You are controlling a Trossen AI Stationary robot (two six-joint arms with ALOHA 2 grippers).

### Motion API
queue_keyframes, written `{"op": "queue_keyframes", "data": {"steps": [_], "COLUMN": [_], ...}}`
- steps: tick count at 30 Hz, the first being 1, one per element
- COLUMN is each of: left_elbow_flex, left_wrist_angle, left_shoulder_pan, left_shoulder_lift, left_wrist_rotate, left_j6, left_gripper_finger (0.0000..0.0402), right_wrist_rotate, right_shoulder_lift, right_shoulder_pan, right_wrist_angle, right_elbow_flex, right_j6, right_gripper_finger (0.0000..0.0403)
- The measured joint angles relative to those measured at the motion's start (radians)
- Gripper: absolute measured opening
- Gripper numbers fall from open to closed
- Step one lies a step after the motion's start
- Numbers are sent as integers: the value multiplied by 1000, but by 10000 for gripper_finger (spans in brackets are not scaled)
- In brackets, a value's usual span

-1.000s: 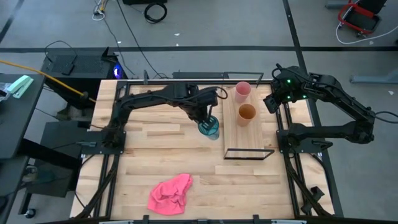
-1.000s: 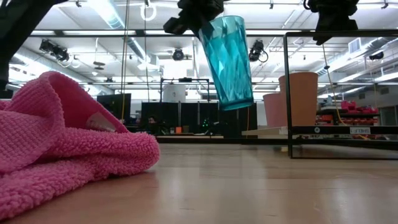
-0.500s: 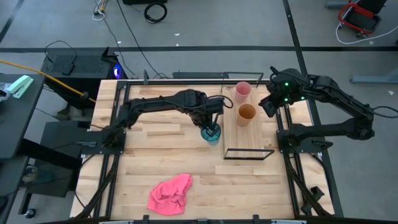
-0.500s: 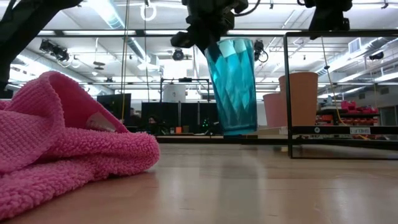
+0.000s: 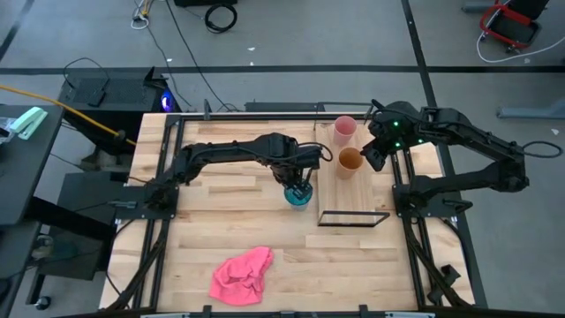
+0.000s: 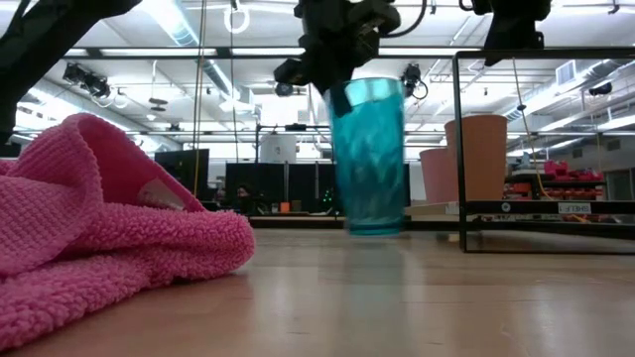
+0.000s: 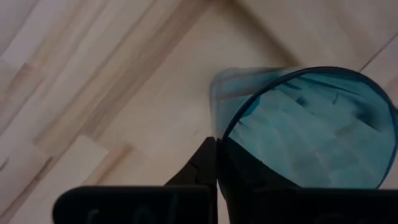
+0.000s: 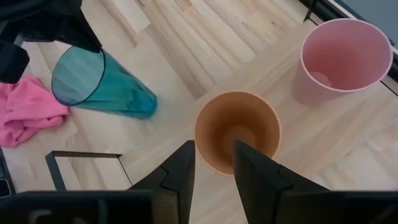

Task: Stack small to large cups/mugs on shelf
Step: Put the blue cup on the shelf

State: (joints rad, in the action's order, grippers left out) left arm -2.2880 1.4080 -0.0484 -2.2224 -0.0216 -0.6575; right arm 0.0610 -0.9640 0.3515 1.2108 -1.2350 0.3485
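The translucent teal tumbler (image 5: 297,193) stands upright on the tabletop left of the shelf board (image 5: 355,190), mouth up; it also shows in the low view (image 6: 369,159). My left gripper (image 5: 296,175) is shut on its rim from above. The orange tumbler (image 5: 350,162) and the pink tumbler (image 5: 344,130) stand on their bases on the shelf, mouths up. My right gripper (image 8: 214,168) is open above the orange tumbler (image 8: 236,130), by its right side, touching nothing. My left gripper holds the teal tumbler by its rim (image 7: 219,140), one finger (image 7: 202,165) outside the wall and the other inside the mouth. The fingers come from above, pointing down. The tumbler stands upright below them, its base (image 6: 375,228) at the tabletop.
A crumpled pink cloth (image 5: 241,276) lies near the table's front edge, left of centre. The shelf's black wire frame (image 5: 353,218) stands up at its near end. Bare plank tabletop (image 5: 221,203) lies left of the teal tumbler.
My left gripper has come down and a little toward the near edge with the teal tumbler, which hung tilted and clear and now stands upright with its base at the tabletop. My right gripper has moved left, toward the orange tumbler.
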Motion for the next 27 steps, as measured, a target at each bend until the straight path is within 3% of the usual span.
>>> {"op": "queue_keyframes", "data": {"steps": [11,18,27], "left_elbow_flex": [0,0,-1], "left_wrist_angle": [2,2,3], "left_shoulder_pan": [2,3,2], "left_shoulder_lift": [-1,-3,-21], "left_wrist_rotate": [0,21,24], "left_j6": [0,16,21], "left_gripper_finger": [13,36,20], "right_wrist_rotate": [0,0,0], "right_shoulder_lift": [-2,-2,-2], "right_shoulder_pan": [-3,-3,-3], "right_wrist_angle": [-7,-7,-8], "right_elbow_flex": [0,0,0], "right_j6": [0,1,1], "right_gripper_finger": [115,115,115]}}
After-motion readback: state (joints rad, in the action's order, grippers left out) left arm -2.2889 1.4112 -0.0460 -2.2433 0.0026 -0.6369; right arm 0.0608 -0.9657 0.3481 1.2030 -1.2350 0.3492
